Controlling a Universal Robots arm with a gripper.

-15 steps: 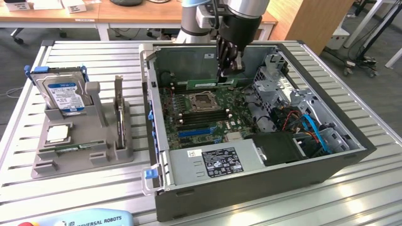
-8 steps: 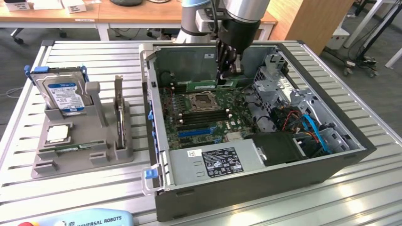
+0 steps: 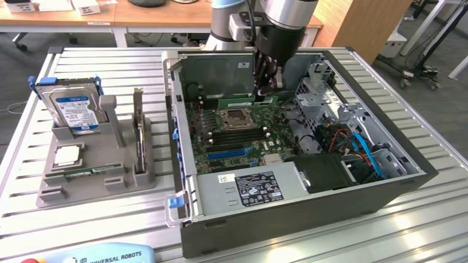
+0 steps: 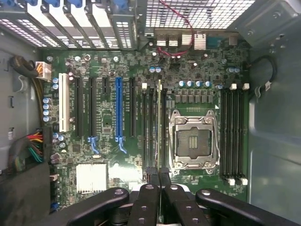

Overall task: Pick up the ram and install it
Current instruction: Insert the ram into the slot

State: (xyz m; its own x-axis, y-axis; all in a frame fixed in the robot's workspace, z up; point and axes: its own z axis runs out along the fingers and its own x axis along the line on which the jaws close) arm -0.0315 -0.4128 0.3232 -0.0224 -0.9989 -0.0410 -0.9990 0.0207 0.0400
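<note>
One slim green circuit-board ram stick (image 3: 238,102) is clenched in the black hand (image 4: 158,174) (seen edge-on from the wrist), low over the dark memory slots (image 4: 150,127) beside the silver processor socket (image 4: 194,141). Insertion seems in hand, and it demands exact alignment with one slot.

Arm (image 3: 289,13) reaches down into open computer case (image 3: 292,219). Its gripper (image 3: 264,93) sits low over motherboard (image 3: 219,139), clamped on the ram (image 3: 238,102). Green stick lies level, just on far side of processor socket (image 3: 235,118); cannot tell if seated. On the exterior view's left, grey holder (image 3: 95,189) carries hard drive (image 3: 72,107), upright, blue label.
</note>
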